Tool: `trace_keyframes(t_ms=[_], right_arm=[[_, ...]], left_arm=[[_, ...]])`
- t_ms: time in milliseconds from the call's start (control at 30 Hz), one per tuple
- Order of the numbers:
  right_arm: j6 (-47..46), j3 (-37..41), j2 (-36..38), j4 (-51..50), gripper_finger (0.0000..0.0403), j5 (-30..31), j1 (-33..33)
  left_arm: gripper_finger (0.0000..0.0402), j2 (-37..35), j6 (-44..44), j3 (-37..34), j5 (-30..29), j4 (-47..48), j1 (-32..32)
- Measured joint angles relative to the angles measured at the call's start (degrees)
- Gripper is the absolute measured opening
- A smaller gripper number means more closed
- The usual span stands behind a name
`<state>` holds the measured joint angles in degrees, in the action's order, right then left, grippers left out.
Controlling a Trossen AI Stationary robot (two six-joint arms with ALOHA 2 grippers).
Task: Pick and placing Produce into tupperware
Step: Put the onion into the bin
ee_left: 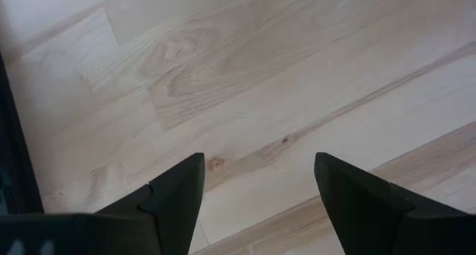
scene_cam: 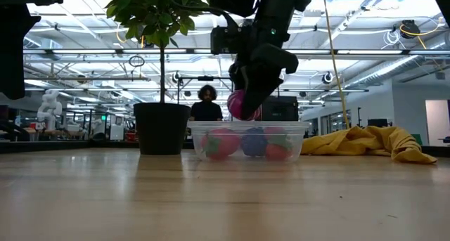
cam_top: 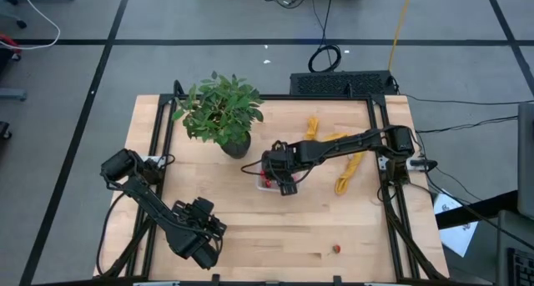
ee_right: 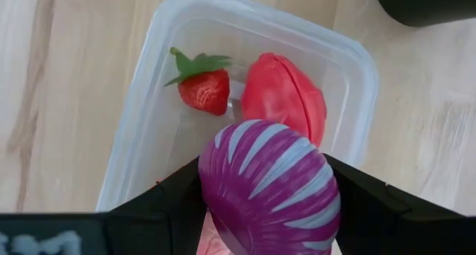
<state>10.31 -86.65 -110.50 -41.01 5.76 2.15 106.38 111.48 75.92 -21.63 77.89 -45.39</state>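
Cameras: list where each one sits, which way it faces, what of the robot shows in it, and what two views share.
High: overhead, straight down; both arms, left gripper near the front edge.
Low: table height, level across; right gripper above the tupperware.
Left wrist: faces bare table; own open fingers.
Right wrist: faces down; fingers grip a purple striped piece.
Shared: low and right wrist both show tupperware and that piece.

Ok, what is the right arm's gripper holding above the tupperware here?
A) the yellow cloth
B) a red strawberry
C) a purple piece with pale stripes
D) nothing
C: in the right wrist view the right gripper has its fingers clamped on a purple striped piece over the tupperware, where the strawberry already lies.
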Motion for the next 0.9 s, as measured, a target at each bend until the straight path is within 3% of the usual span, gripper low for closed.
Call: trace_keyframes(t_ms=[900], right_arm=[[0.9,5.7,0.0,3.4,0.0224,0.1,0.0]], left_arm=[[0.0257,0.0,0.0,0.0,-0.8,0.0,0.0]])
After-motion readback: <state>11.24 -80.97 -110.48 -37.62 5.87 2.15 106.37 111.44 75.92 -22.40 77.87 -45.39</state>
